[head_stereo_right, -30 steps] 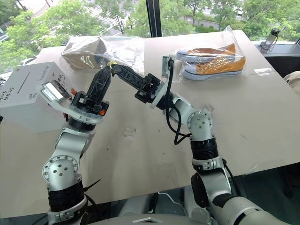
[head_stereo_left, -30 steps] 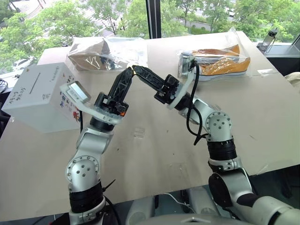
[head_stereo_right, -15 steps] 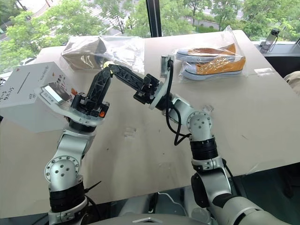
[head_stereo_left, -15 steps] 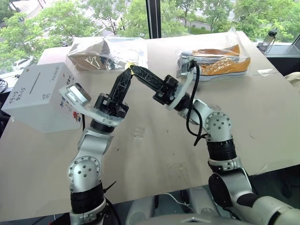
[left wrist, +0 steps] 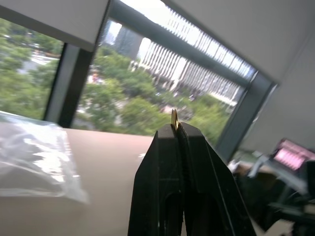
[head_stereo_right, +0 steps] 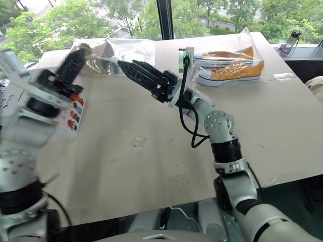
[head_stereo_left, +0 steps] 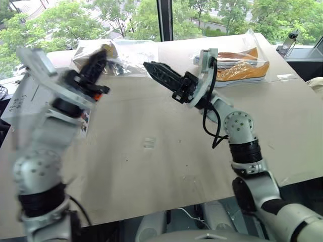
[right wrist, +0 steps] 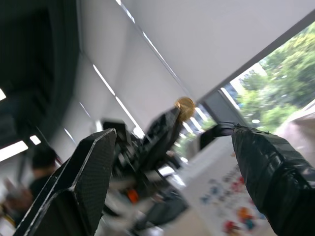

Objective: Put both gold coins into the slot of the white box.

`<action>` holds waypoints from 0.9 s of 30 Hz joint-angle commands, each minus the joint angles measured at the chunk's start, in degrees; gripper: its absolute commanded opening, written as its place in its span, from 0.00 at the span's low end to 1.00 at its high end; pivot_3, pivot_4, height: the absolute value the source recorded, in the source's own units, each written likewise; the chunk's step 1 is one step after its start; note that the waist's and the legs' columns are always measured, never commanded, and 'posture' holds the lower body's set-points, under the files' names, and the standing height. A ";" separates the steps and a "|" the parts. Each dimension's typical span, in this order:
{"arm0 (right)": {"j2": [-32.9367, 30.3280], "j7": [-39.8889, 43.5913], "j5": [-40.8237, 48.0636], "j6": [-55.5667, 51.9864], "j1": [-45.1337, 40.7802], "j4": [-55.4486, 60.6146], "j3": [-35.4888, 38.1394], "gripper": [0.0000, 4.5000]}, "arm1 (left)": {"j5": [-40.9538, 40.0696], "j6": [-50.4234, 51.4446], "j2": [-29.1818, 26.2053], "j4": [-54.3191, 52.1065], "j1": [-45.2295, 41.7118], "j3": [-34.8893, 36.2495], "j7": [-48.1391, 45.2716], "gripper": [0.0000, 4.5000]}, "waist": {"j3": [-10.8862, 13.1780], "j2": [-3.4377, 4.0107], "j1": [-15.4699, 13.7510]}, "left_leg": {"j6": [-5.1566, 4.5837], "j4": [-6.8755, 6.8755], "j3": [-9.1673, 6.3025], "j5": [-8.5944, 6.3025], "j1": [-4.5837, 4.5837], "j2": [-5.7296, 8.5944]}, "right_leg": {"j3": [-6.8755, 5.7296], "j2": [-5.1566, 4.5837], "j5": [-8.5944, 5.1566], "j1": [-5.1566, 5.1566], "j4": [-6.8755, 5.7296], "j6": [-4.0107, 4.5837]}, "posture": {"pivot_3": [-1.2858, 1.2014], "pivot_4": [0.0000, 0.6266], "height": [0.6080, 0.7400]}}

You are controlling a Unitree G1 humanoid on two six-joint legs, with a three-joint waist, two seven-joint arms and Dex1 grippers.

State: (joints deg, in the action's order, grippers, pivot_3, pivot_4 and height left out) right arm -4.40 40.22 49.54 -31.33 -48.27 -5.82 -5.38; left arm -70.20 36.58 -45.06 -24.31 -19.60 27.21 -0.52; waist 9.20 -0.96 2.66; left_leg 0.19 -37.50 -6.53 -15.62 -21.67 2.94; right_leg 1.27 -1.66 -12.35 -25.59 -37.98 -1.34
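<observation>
My left gripper [head_stereo_left: 101, 54] is raised at the left over the table, shut on a gold coin [left wrist: 174, 119] that pokes out edge-on from its tips. In the right wrist view the same coin [right wrist: 185, 105] shows at the end of the left gripper. My right gripper [head_stereo_left: 147, 65] points left at mid-table with its fingers wide apart and nothing between them, a short gap away from the left gripper. The white box [head_stereo_right: 74, 108] stands at the table's left edge, mostly behind my left arm, its printed characters showing. The slot is partly in view.
A clear bag of brown shoes [head_stereo_left: 123, 55] lies at the back, and a bag of orange sneakers [head_stereo_left: 237, 70] at the back right. A small clear case [head_stereo_left: 149, 142] lies mid-table. A person [right wrist: 42, 164] shows beyond the table in the right wrist view.
The two grippers met at the coin. The left one shut on it, the right one opened and let go, and the left arm swung up and to the left with the coin.
</observation>
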 commanded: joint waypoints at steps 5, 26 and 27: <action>-4.86 20.87 -18.69 18.34 -7.96 -6.81 -8.03 0.90 | 14.35 11.24 -16.96 7.86 3.85 7.43 3.01 0.00 | 0.12 0.05 0.73 | 0.02 0.13 -0.02 0.00 0.00 -0.08 | 0.01 0.07 0.00 -0.08 0.03 0.01 | 0.52 0.24 1.00; -2.08 24.36 -26.40 22.00 -9.20 -11.66 -6.03 0.90 | 28.18 24.23 -15.70 10.45 4.10 9.23 0.05 0.00 | 0.12 0.04 -0.25 | 0.05 0.16 -0.21 0.00 -0.14 -0.03 | 0.11 -0.26 0.00 -0.13 0.12 0.02 | 0.52 0.24 1.00; -1.96 24.24 -26.49 22.01 -9.28 -11.76 -5.92 0.90 | 29.13 23.88 -15.55 10.95 4.05 8.78 -0.55 0.00 | 0.12 0.04 -0.25 | 0.05 0.16 -0.20 0.00 -0.13 -0.03 | 0.11 -0.27 0.00 -0.13 0.12 0.02 | 0.52 0.24 1.00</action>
State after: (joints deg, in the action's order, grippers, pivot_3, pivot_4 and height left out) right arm -6.67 64.59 22.77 -10.06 -57.02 -19.16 -12.60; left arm -43.05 61.77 -60.23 -13.63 -14.49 35.33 0.04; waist 9.32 -0.92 2.41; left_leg 0.25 -37.34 -6.74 -15.62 -21.81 2.91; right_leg 1.39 -1.93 -12.35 -25.72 -37.86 -1.32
